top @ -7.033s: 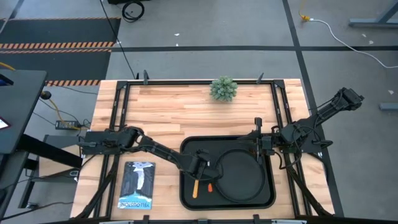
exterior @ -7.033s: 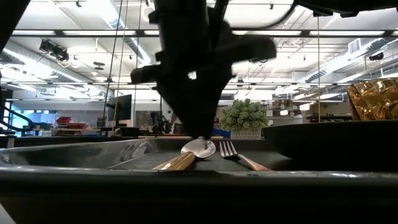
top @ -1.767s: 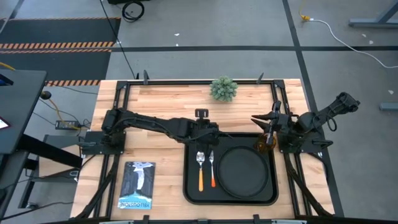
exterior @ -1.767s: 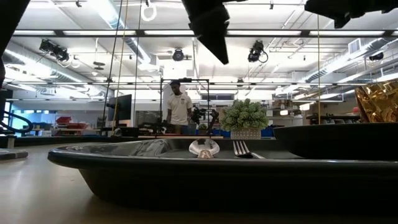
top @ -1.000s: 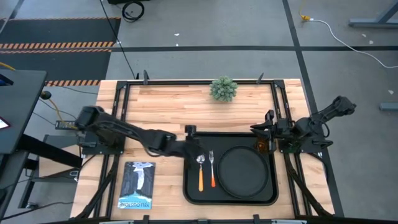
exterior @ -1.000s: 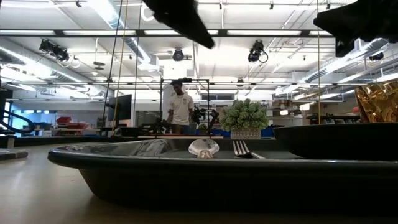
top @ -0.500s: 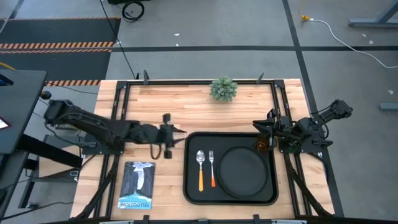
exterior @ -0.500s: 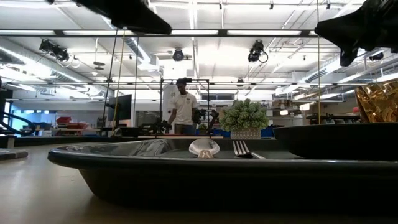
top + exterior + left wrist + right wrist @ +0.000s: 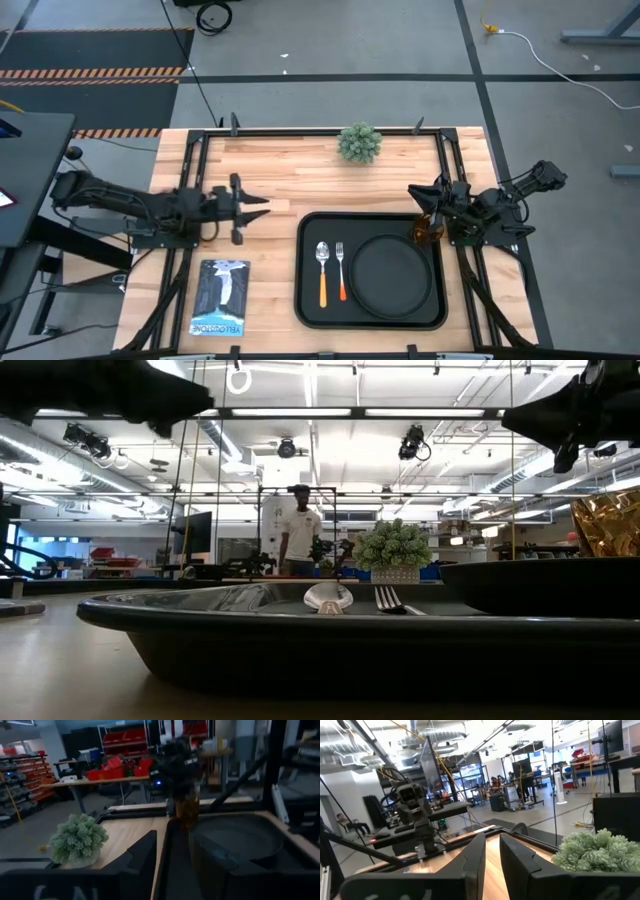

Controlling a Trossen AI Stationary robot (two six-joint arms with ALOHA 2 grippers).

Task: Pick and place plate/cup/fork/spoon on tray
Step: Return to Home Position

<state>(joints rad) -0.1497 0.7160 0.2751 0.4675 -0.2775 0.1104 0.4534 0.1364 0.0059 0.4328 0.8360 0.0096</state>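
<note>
The black tray lies on the table's near right part. On it rest the round black plate, the spoon and the fork side by side left of the plate, and the amber cup upright in the tray's far right corner. My left gripper hovers left of the tray, level, pointing toward it, open and holding nothing. My right gripper hangs just beyond the cup on its far side, its fingers a narrow gap apart, with nothing between them.
A small green potted plant stands at the table's far edge. A blue booklet lies near the front left. Bare wood lies between the plant and the tray. A person stands in the room beyond the table.
My left gripper has drawn back from the tray's far left corner toward the table's left edge, staying open and turning a lot, and now hangs clear of the tray. The things on the tray have not moved.
</note>
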